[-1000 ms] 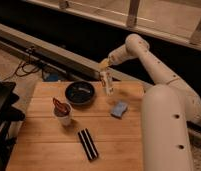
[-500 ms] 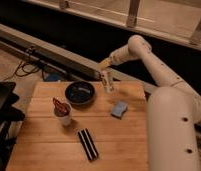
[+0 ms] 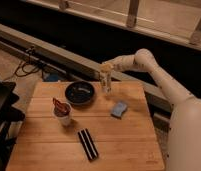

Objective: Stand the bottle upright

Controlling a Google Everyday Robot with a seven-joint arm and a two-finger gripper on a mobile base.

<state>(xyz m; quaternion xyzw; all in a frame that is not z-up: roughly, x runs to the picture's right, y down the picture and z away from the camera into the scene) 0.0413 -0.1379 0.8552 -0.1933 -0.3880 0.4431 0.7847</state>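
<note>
**One bottle, near upright, at the gripper by the back edge**

One robot arm reaches in from the right over a wooden worktop point(image 3: 119, 140). Its gripper point(image 3: 107, 70) sits above the back edge of the worktop, just right of a dark bowl point(image 3: 79, 93). The bottle point(image 3: 106, 81) is directly under the gripper, not off to either side. Its long axis runs nearly straight up and down, cap end toward the gripper, base toward the wood. The base looks to be at or just above the worktop surface; whether it touches cannot be told. The gripper appears to hold the bottle by its upper part, fingers closed narrowly around it.

Other things on the worktop: a blue sponge point(image 3: 119, 108) lies near the bottle, to the front and right. A white cup point(image 3: 63, 113) with red contents stands well to the left, in front of the bowl. A dark flat bar point(image 3: 88, 144) lies near the front centre, well apart from the bottle.

By judgement, the task is almost done: the bottle is already close to vertical. What remains is probably to settle the base flat on the wood and let go. The risk is that the slim bottle tips as the fingers open, toward the bowl or off the back edge.
</note>
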